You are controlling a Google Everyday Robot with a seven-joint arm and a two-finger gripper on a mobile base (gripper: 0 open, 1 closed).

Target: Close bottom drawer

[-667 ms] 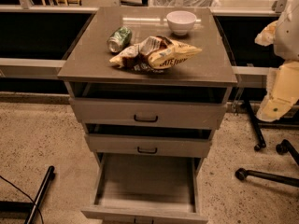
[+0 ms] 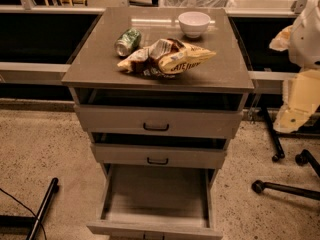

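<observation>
**Wide open, waiting for a push**

On the cabinet (image 2: 92,69) top lie a green can (image 2: 128,41), a chip bag (image 2: 167,57) and a white bowl (image 2: 194,23). The bottom drawer (image 2: 156,196) stands pulled far out at lower centre. The gripper (image 2: 294,109) hangs at the right edge, well apart, and it is open and empty. Press squarely on the middle of the drawer front so the tray runs straight.

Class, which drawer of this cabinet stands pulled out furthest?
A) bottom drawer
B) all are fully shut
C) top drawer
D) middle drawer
A: the bottom drawer shows its long grey tray, the top drawer and middle drawer only a slit; the gripper is at the right edge, apart from the cabinet.
</observation>
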